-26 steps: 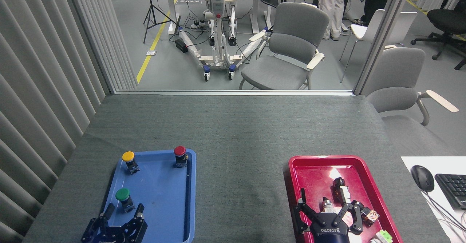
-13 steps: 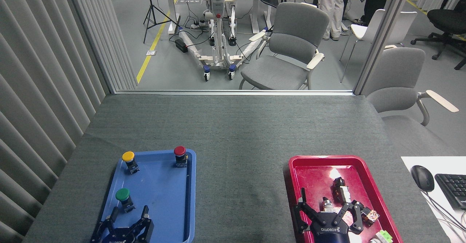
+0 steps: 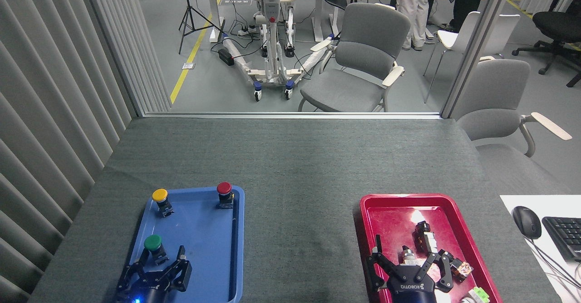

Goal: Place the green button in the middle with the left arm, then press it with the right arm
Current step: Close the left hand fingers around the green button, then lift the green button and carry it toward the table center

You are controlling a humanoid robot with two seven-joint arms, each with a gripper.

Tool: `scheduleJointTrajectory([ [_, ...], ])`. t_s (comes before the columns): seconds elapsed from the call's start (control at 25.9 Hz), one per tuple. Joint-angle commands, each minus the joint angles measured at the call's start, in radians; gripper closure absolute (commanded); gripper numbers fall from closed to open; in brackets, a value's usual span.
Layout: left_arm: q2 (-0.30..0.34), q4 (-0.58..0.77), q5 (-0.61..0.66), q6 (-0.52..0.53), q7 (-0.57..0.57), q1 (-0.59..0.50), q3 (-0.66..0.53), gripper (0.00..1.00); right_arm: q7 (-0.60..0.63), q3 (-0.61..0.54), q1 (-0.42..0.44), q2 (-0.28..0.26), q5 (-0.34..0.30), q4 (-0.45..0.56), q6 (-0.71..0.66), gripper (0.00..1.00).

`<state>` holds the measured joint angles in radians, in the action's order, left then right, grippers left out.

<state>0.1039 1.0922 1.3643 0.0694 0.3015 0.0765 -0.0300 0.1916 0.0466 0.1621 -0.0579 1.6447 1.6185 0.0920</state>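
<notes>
1. Green button point(image 3: 153, 242): upright in the blue tray point(image 3: 213, 257), near-left part, cap up, long axis vertical.
2. Left tool point(image 3: 160, 263): fingers spread apart, empty; the button is already between the fingertips, nearer the left one. This arm is much the nearer.
3. Right tool point(image 3: 406, 260): fingers splayed open over the red tray point(image 3: 386, 212), holding nothing.
4. Middle of the table point(image 3: 299, 230): bare cloth at 3 o'clock from the button, between the trays.
</notes>
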Motion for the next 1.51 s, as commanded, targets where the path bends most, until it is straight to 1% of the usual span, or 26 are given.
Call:
scheduleJointTrajectory([
  [0.0,0.0,-0.028,-0.007,-0.011,0.008,0.012,-0.002,0.11,0.0,0.001,-0.001,0.0,0.0,0.0,0.0,0.01],
  [0.04,0.002,-0.029,-0.008,-0.02,0.016,0.012,-0.002,0.12,0.0,-0.001,-0.001,0.0,0.0,0.0,0.0,0.01],
  [0.08,0.002,-0.031,-0.01,-0.031,0.025,0.012,-0.002,0.15,0.0,0.001,0.0,0.0,0.0,0.001,0.0,0.01],
  [0.19,0.007,-0.032,-0.011,-0.034,0.031,0.012,-0.002,0.37,0.0,-0.001,0.002,0.0,0.0,0.001,0.0,0.01],
  [0.27,0.011,-0.032,-0.011,-0.033,0.041,0.011,-0.002,0.58,0.0,-0.001,0.002,0.0,0.0,0.0,0.0,0.01],
  [0.35,0.014,-0.032,-0.011,-0.025,0.064,0.005,-0.002,0.73,0.0,-0.001,0.002,0.0,0.0,0.0,0.0,0.01],
  [0.5,0.023,-0.035,-0.01,-0.01,0.091,-0.001,-0.001,0.92,0.0,0.001,0.002,0.0,0.0,0.001,0.0,0.01],
  [0.58,0.026,-0.034,-0.008,0.016,0.096,-0.003,-0.001,0.99,0.0,0.001,0.0,0.0,0.0,0.001,0.0,0.01],
  [0.85,0.034,0.014,0.002,0.047,0.108,-0.004,0.001,1.0,0.0,0.001,-0.001,-0.003,0.0,0.001,0.0,0.01],
  [0.97,0.048,0.077,0.009,0.142,0.11,0.003,0.013,1.0,0.0,0.001,-0.001,-0.005,0.0,0.001,0.0,0.01],
  [1.04,0.05,0.103,0.019,0.174,0.107,0.016,0.068,1.0,0.0,0.001,0.0,-0.005,0.0,0.001,0.0,0.01],
  [1.12,0.05,0.092,0.048,0.187,0.093,0.077,0.162,1.0,0.0,0.001,0.004,-0.007,0.0,0.001,0.0,0.01],
  [1.2,0.048,0.038,0.07,0.211,0.064,0.163,0.303,1.0,0.0,0.001,0.004,-0.005,0.0,0.001,0.0,0.01],
  [1.27,0.026,-0.087,0.07,0.213,0.041,0.278,0.435,1.0,0.0,0.001,0.004,-0.005,0.0,0.001,0.0,0.01],
  [1.31,-0.003,-0.149,0.065,0.21,0.036,0.33,0.493,1.0,0.0,0.001,0.004,-0.007,0.0,0.001,0.0,0.01],
  [1.39,-0.064,-0.236,0.064,0.211,0.033,0.397,0.539,1.0,0.0,-0.001,0.004,-0.007,0.0,0.001,0.0,0.01],
  [1.47,-0.102,-0.296,0.07,0.216,0.033,0.427,0.545,1.0,0.0,0.001,0.005,-0.007,0.0,0.001,0.0,0.01],
])
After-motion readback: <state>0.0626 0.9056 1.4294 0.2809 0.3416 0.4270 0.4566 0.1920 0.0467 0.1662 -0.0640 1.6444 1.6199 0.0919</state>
